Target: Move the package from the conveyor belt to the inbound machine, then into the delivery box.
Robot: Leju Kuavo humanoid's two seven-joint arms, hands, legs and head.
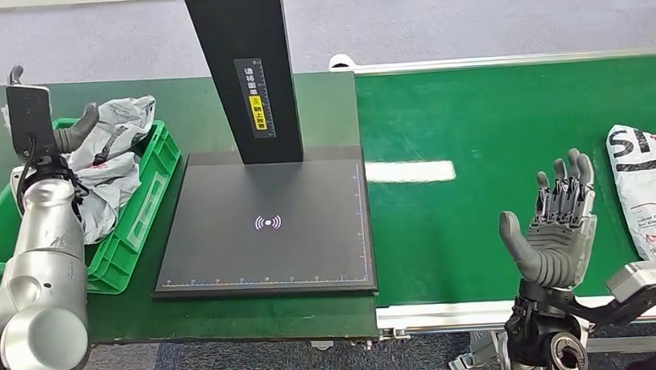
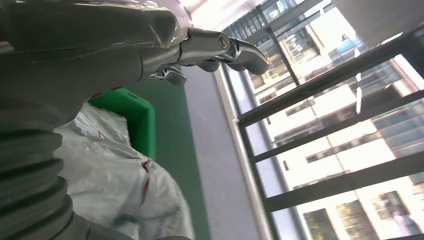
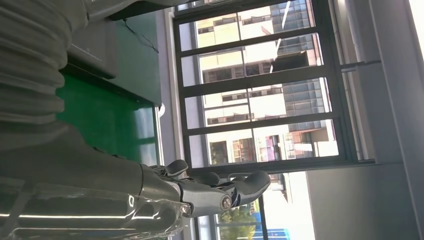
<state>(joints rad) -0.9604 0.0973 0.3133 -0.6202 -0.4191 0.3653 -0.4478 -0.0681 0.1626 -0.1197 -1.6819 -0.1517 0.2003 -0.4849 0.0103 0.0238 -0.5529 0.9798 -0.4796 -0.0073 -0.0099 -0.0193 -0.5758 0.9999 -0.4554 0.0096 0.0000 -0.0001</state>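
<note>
A white package (image 1: 654, 192) with black and red print lies on the green conveyor belt (image 1: 491, 125) at the far right. My right hand (image 1: 556, 228) is raised over the belt's near edge, left of the package, fingers apart and empty. My left hand (image 1: 66, 131) is up over the green delivery box (image 1: 143, 203), fingers spread, holding nothing. Grey-white packages (image 1: 111, 158) lie in that box, also seen in the left wrist view as crumpled bags (image 2: 120, 185). The inbound machine's dark plate (image 1: 267, 226) sits between box and belt.
The machine's black post (image 1: 247, 70) rises from the back of the plate. A white mark (image 1: 409, 171) lies on the belt near the plate. The belt's metal rail (image 1: 450, 314) runs along the near edge. Windows (image 3: 260, 85) show in both wrist views.
</note>
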